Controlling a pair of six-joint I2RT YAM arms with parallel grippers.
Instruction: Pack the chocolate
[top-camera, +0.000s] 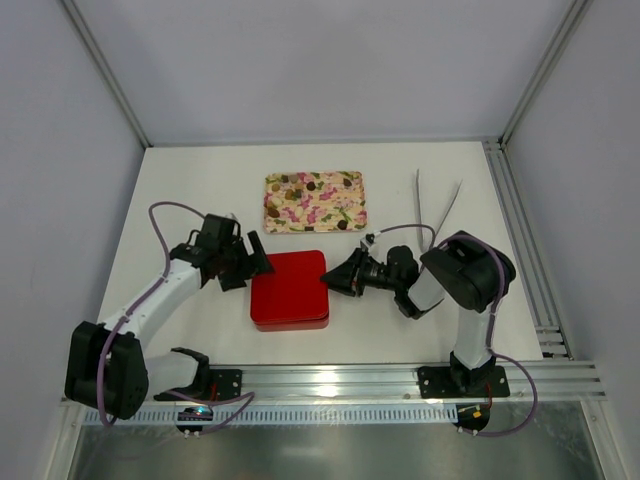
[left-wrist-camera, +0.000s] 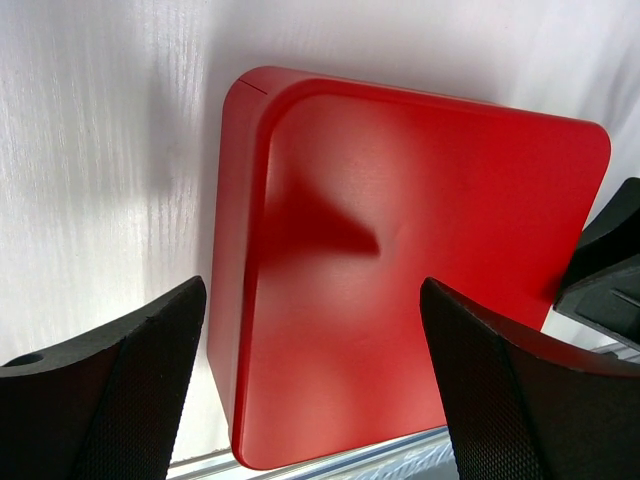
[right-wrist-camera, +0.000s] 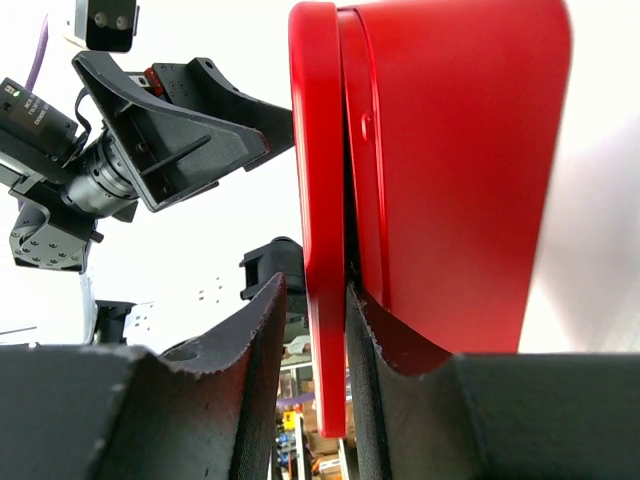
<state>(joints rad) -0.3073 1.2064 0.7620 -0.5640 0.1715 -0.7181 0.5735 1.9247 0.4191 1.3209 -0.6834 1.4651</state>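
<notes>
Bench (top-camera: 200, 190) middle, toward the near edge: we see the red box (top-camera: 290, 290), its lid (right-wrist-camera: 318, 150) pinched at the rim by the right tool (top-camera: 330, 281). The left tool (top-camera: 258, 257) stands spread at its left side. Beyond, toward the far edge, chocolate (top-camera: 312, 186) lies on the floral tray (top-camera: 300, 215).

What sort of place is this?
Probably a robot lab test cell: blank white walls, a left arm and right arm bolted to an aluminium rail along a white table, the right hand gripping a red box's edge.
</notes>
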